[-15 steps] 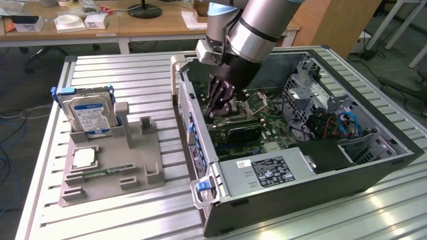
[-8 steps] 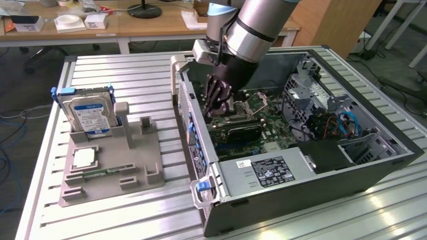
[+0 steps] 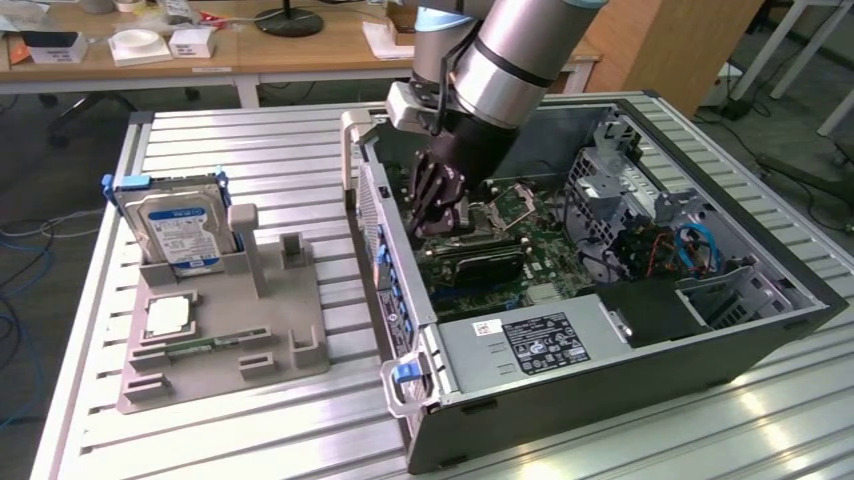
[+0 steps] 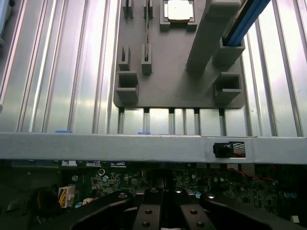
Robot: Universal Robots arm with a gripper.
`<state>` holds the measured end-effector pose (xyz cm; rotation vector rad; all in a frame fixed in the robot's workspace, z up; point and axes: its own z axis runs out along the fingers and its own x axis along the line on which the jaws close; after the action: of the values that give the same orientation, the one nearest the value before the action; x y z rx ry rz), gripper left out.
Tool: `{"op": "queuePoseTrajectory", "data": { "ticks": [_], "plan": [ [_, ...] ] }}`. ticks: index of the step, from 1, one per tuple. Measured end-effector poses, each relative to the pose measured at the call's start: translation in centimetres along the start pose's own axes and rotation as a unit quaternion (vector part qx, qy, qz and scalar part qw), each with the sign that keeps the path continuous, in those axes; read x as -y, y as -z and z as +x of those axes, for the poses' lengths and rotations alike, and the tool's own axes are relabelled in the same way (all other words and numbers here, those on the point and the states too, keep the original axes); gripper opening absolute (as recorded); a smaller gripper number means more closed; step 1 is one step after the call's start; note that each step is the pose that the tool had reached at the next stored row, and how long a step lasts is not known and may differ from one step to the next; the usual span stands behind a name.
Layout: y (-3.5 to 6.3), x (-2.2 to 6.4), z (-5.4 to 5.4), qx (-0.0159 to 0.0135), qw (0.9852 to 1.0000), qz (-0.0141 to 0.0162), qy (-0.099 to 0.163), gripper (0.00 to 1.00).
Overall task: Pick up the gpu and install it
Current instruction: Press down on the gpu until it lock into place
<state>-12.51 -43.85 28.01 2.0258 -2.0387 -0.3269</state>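
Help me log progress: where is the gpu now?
In the exterior view, the gpu sits under the gripper inside the open computer case, over the motherboard.

We see the gripper (image 3: pixel 438 205) low inside the open case (image 3: pixel 747 330), hemmed between the side wall (image 3: pixel 378 225) and drive cage (image 3: pixel 617 190); above the motherboard (image 3: pixel 501 255) stays open.

You are working under bright, even overhead light. Glare is streaking along the ribbed aluminium table (image 3: pixel 747 420) near the exterior view's right and washing out its slats (image 4: pixel 62 72) in the wrist view. The open computer case (image 3: pixel 747 345) is sitting in shadow inside, and the motherboard (image 4: pixel 105 182) is showing dim and soft.
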Motion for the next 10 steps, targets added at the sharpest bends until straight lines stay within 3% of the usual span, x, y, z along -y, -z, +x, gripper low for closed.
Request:
{"op": "queuePoseTrajectory", "data": {
  "ticks": [5, 10],
  "plan": [
    [-0.01, 0.1, 0.0, -0.0001, 1.0, -0.0004, 0.0, 0.1],
    [-0.15, 1.29, 0.0, -0.0001, 1.0, -0.0026, 0.0, 0.1]
  ]
}}
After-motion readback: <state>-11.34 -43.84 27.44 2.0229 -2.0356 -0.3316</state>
